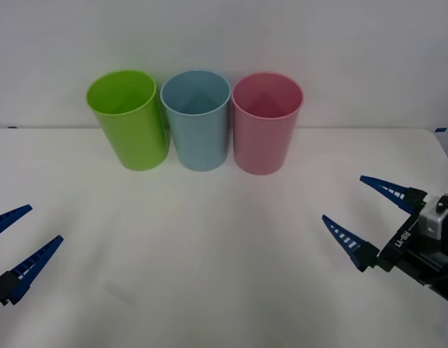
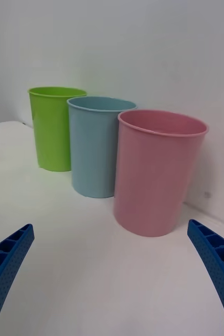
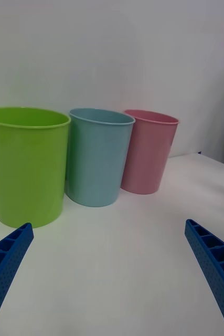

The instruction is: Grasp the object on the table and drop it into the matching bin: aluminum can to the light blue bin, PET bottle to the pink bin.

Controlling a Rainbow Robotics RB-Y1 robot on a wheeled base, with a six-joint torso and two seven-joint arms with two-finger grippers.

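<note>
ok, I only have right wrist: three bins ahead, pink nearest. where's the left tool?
Observer: The left tool is low at the front view's left edge, over the table, fingers spread open.
Operator: which bin is closest to it?
Observer: The lime green bin. In the left wrist view it stands nearest, with the light blue bin next along.
Operator: and my right tool against the row?
Observer: The right tool is to the right of the pink bin and nearer the robot. It is open and well apart from the bin.
</note>
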